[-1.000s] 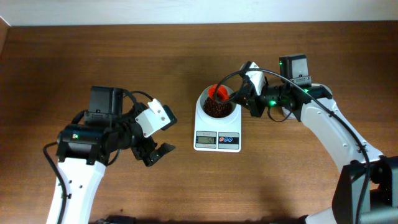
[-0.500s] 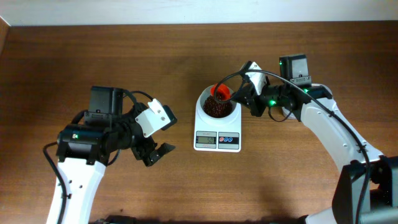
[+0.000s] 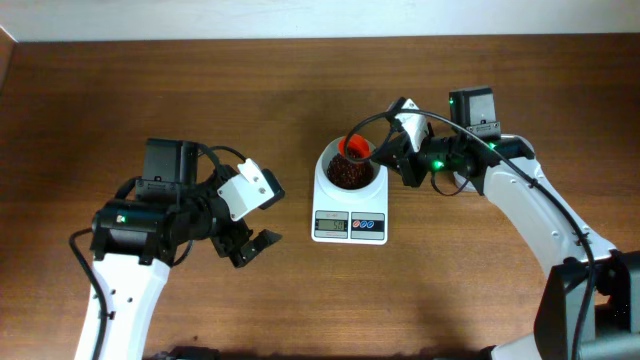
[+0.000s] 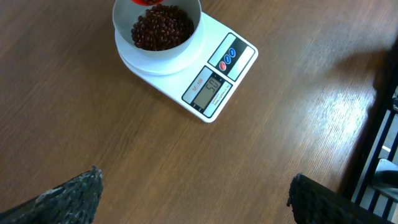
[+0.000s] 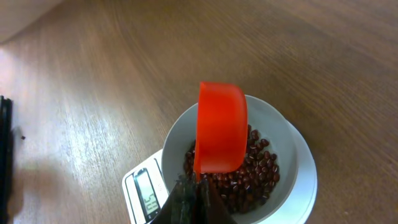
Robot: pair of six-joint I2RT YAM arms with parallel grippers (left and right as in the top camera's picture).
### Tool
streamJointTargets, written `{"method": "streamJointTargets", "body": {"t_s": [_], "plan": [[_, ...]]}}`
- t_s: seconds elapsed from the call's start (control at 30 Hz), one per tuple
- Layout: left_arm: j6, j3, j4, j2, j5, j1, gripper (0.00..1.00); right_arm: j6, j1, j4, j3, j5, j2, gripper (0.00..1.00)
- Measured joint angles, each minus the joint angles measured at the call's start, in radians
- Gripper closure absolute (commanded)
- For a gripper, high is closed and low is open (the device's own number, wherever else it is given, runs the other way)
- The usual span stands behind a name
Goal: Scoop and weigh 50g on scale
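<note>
Scale [image 4: 200, 59], display [image 4: 208, 92] digits legible, beans [image 4: 163, 28] on top

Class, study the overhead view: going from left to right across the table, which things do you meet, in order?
left gripper → scale → right gripper. The orange scoop and beans overlap the scale, so they are left out.

An orange plastic scoop [image 5: 220, 127] is hanging over a bowl of beans above the brown wood-grain surface [image 3: 200, 100], a little right of the surface's middle and tilting steeply. Its inside is not showing clearly. A pale strip [image 3: 300, 20] is running along the surface's far edge.
</note>
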Motion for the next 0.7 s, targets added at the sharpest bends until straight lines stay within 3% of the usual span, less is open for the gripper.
{"method": "streamJointTargets", "body": {"t_s": [0.7], "plan": [[0.000,0.000,0.000,0.000,0.000,0.000,0.01,0.155,0.000,0.041,0.000,-0.091,0.000,0.96]]}}
